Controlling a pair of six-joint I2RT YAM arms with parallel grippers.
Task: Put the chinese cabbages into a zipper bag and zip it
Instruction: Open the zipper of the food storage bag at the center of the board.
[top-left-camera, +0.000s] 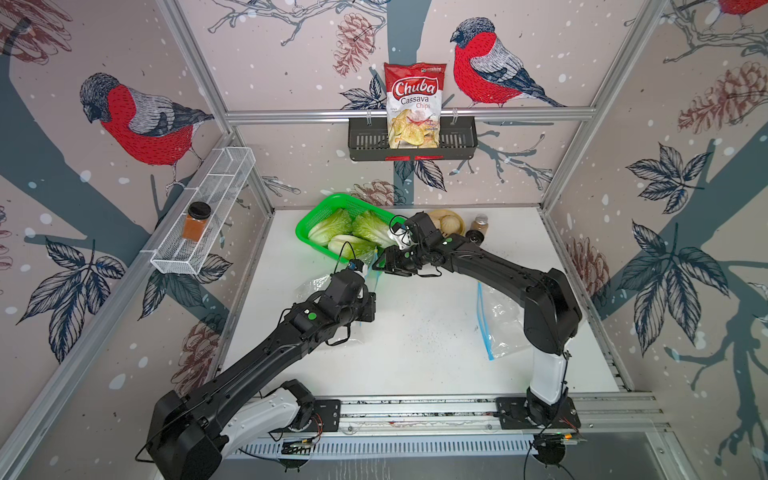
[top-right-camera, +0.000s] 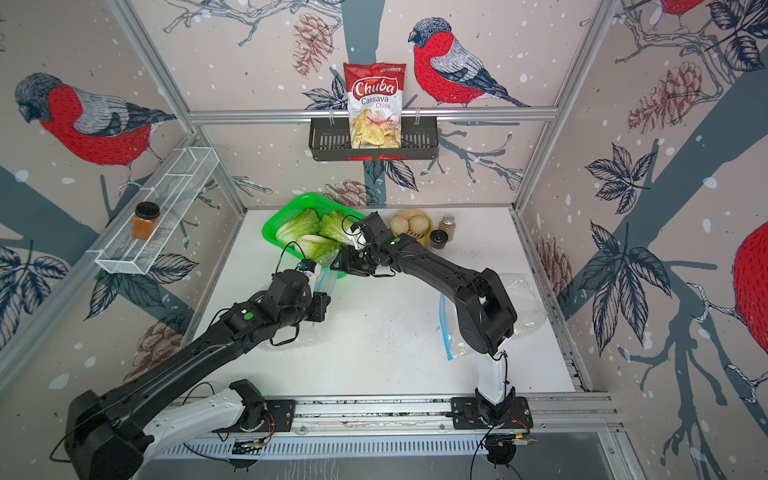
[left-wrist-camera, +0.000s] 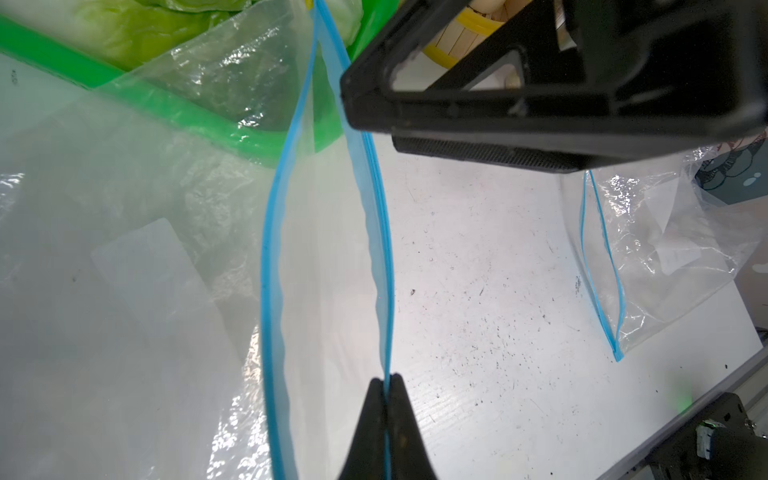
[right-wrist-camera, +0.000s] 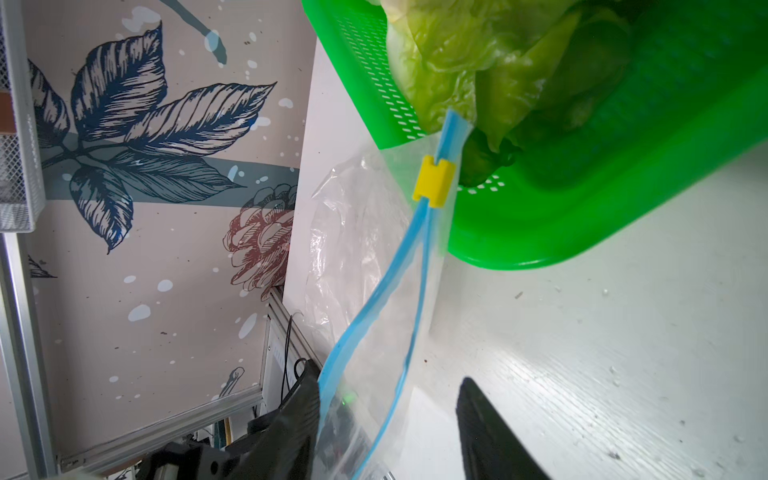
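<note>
The left gripper (left-wrist-camera: 386, 384) pinches the rim of the zipper bag (left-wrist-camera: 166, 291); the right gripper (right-wrist-camera: 388, 374), jaws spread, straddles its mouth, with the chinese cabbages (right-wrist-camera: 478, 62) just beyond.

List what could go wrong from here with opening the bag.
1. Both blue lips of the bag run between the open jaws of the right gripper; closing may pinch them together rather than part them.
2. The left gripper pinches one lip only at its fingertips; a pull could slip it free.
3. The bag's slider end lies against the basket of cabbages; tugging might snag or drag it.
</note>
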